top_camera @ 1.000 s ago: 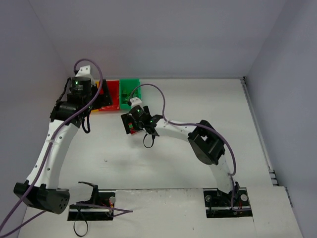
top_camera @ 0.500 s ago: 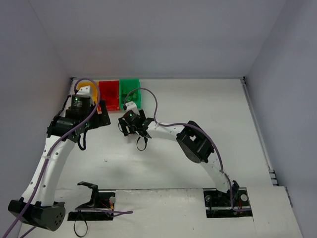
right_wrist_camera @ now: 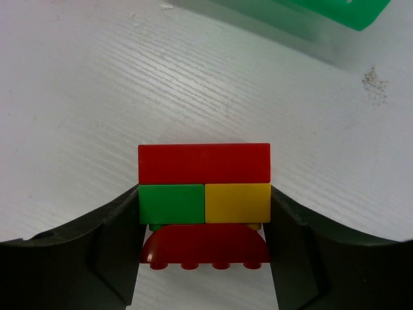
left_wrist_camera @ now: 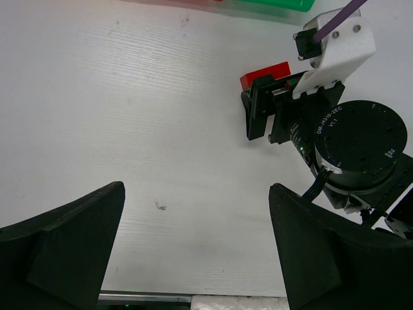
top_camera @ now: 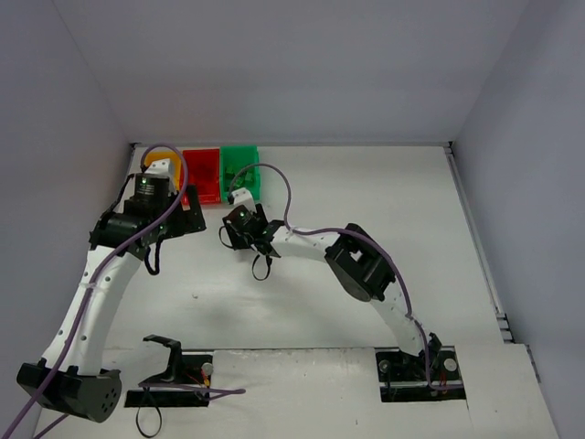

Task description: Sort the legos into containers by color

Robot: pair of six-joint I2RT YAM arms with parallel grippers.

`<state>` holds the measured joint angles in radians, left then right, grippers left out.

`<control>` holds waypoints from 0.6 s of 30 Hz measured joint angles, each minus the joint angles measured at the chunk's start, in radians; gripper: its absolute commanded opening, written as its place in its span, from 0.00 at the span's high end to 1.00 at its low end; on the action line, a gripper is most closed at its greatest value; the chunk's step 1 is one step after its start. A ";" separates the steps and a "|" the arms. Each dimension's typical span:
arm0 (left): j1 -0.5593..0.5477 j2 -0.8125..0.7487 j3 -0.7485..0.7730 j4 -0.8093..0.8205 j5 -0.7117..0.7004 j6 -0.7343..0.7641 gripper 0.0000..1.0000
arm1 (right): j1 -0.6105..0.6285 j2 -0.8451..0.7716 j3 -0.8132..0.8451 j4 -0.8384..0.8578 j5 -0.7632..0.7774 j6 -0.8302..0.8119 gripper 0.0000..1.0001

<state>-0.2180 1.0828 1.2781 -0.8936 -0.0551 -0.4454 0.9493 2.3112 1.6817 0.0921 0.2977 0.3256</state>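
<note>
A clump of legos (right_wrist_camera: 204, 201) lies on the white table: a long red brick, a green and a yellow brick side by side under it, and a curved red brick nearest the camera. My right gripper (right_wrist_camera: 205, 213) is shut on the clump, one finger against the green side and one against the yellow side. In the left wrist view only the clump's red brick (left_wrist_camera: 265, 73) shows beside the right gripper (left_wrist_camera: 261, 113). My left gripper (left_wrist_camera: 197, 258) hangs open over bare table to the left. The containers stand at the back: yellow (top_camera: 157, 163), red (top_camera: 201, 174) and green (top_camera: 240, 165).
The green bin's wall (right_wrist_camera: 310, 13) sits just beyond the clump. The left arm's wrist (top_camera: 146, 197) partly covers the yellow bin. A grey wall runs along the left side of the table. Small dirt marks (left_wrist_camera: 159, 206) dot the surface.
The right gripper's fingers have closed in onto the lego clump. The left arm has pulled back from over the bins toward the near left.
</note>
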 measured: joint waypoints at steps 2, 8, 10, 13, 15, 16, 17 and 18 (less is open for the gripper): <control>0.000 0.002 0.000 0.000 0.011 0.001 0.14 | 0.000 -0.015 -0.040 0.049 -0.006 -0.025 1.00; 0.000 0.010 0.000 0.010 0.087 0.019 0.14 | 0.000 -0.205 -0.351 0.216 -0.097 -0.174 1.00; 0.000 0.014 0.000 0.018 0.133 0.027 0.14 | -0.003 -0.304 -0.471 0.263 -0.159 -0.240 1.00; 0.000 0.019 -0.001 0.042 0.231 0.040 0.14 | -0.011 -0.452 -0.591 0.325 -0.272 -0.338 1.00; 0.000 0.022 -0.007 0.069 0.320 0.044 0.14 | -0.016 -0.565 -0.656 0.378 -0.359 -0.404 1.00; 0.000 0.024 -0.010 0.080 0.358 0.044 0.14 | -0.020 -0.606 -0.675 0.394 -0.396 -0.425 1.00; 0.000 0.027 -0.011 0.089 0.396 0.043 0.14 | -0.025 -0.650 -0.693 0.409 -0.434 -0.450 1.00; 0.000 0.035 -0.012 0.100 0.439 0.042 0.14 | -0.030 -0.694 -0.707 0.418 -0.468 -0.471 1.00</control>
<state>-0.2176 1.1175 1.2663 -0.7937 0.3843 -0.4034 0.9195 1.6176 0.9745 0.5106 -0.1703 -0.1455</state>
